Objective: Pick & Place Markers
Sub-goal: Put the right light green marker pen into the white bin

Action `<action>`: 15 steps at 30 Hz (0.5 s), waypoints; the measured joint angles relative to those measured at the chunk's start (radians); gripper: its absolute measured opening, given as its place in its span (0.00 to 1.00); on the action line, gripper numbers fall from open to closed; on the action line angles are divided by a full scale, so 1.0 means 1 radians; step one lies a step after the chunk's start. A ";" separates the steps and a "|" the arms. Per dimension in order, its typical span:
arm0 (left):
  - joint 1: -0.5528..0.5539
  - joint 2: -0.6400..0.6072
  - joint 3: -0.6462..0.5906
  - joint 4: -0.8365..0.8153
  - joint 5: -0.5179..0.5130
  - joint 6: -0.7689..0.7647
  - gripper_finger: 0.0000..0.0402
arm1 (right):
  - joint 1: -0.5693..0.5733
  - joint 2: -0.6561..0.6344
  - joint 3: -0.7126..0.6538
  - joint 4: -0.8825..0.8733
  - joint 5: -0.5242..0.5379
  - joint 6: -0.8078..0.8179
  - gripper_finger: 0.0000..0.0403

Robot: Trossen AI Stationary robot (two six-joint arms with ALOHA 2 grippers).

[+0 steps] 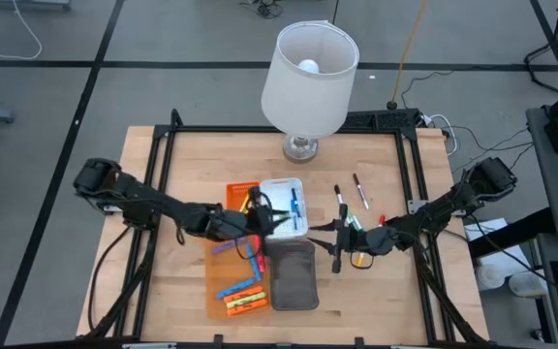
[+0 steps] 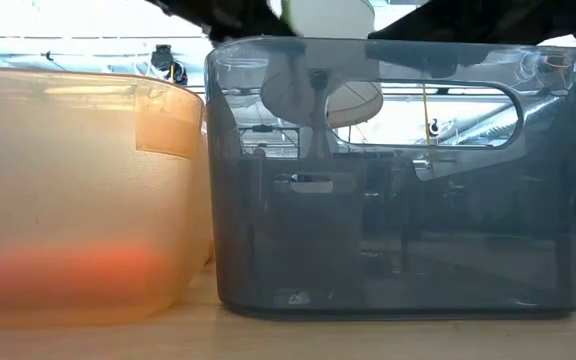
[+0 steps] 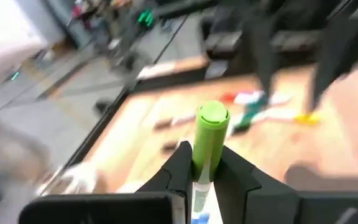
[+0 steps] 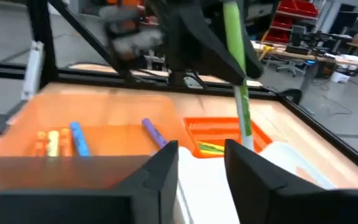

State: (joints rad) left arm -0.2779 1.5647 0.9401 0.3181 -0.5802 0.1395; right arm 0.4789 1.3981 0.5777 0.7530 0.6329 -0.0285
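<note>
Reaching in level from the worktop's point(image 1: 192, 155) side edges, the left tool point(image 3: 202, 174) pinches one green marker point(image 3: 209, 140) above four trays: grey point(image 1: 294, 275), two orange point(image 1: 243, 192), white point(image 1: 285, 207); the right tool point(image 4: 201, 163) hangs spread alongside.

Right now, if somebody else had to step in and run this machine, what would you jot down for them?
Left gripper: shut on a green marker, held above the white tray.
Right gripper: open, holding nothing, facing the left one across the trays, as if it has just handed the marker over.
Done: several markers lie in the long orange tray; a blue one lies in the white tray.
Left: place the green marker, then fetch the loose markers on the bare table by the right arm. The grey tray looks empty from above.
</note>
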 joint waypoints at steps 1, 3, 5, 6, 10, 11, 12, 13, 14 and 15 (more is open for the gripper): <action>0.001 -0.008 0.000 -0.043 -0.028 -0.022 0.11 | 0.001 -0.001 0.000 0.000 -0.001 0.002 0.32; 0.013 -0.014 0.000 -0.121 -0.080 -0.063 0.11 | 0.001 -0.008 0.000 -0.005 -0.007 0.000 0.34; 0.041 -0.013 0.000 -0.190 -0.112 -0.120 0.11 | 0.000 -0.013 0.000 -0.001 -0.004 0.005 0.37; 0.059 -0.013 -0.003 -0.210 -0.107 -0.152 0.11 | 0.000 -0.016 0.000 -0.004 -0.005 0.005 0.37; 0.155 -0.013 -0.057 -0.161 0.097 -0.262 0.11 | 0.001 -0.019 0.000 -0.005 -0.006 0.009 0.39; 0.177 -0.012 -0.077 -0.133 0.168 -0.282 0.11 | 0.001 -0.019 0.000 -0.006 -0.006 0.009 0.39; 0.195 -0.012 -0.093 -0.107 0.245 -0.300 0.11 | 0.001 -0.019 0.000 -0.010 -0.006 0.009 0.39; 0.209 -0.012 -0.105 -0.086 0.323 -0.315 0.11 | 0.001 -0.019 0.000 -0.017 -0.006 0.009 0.39; 0.223 -0.013 -0.116 -0.077 0.389 -0.329 0.11 | 0.000 -0.019 0.000 -0.025 -0.006 0.006 0.39; 0.233 -0.013 -0.126 -0.078 0.427 -0.344 0.11 | 0.000 -0.019 0.000 -0.029 -0.006 0.002 0.39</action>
State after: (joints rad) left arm -0.0451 1.5517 0.8140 0.2399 -0.1528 -0.2050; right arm 0.4793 1.3792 0.5777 0.7237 0.6273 -0.0266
